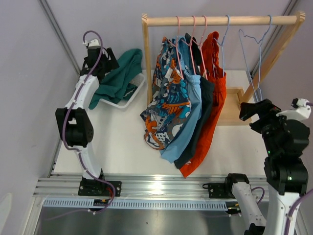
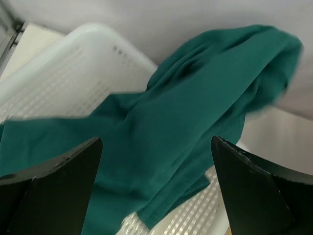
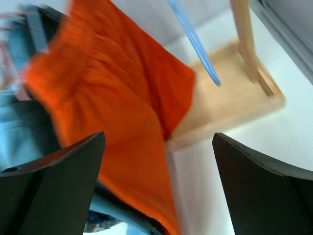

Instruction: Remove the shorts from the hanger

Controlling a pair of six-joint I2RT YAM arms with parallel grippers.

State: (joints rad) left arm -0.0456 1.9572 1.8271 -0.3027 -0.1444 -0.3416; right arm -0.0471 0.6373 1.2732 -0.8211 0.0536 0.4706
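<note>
Dark teal-green shorts (image 1: pixel 117 78) lie draped over a white basket (image 1: pixel 138 86) at the back left; they also show in the left wrist view (image 2: pixel 195 103). My left gripper (image 1: pixel 103 61) is open just above them. On the wooden rack (image 1: pixel 222 20) hang the cartoon-print shorts (image 1: pixel 168 98), light blue shorts (image 1: pixel 188 122), near-black navy shorts (image 1: pixel 204 107) and orange-red shorts (image 1: pixel 212 98), each on a hanger. The orange-red pair shows in the right wrist view (image 3: pixel 117 112). My right gripper (image 1: pixel 254 111) is open and empty, right of the orange-red shorts.
One empty blue wire hanger hangs at the rack's right end. The rack's wooden base (image 1: pixel 234 105) sits on the white table; it shows in the right wrist view (image 3: pixel 234 98). Grey walls enclose the table.
</note>
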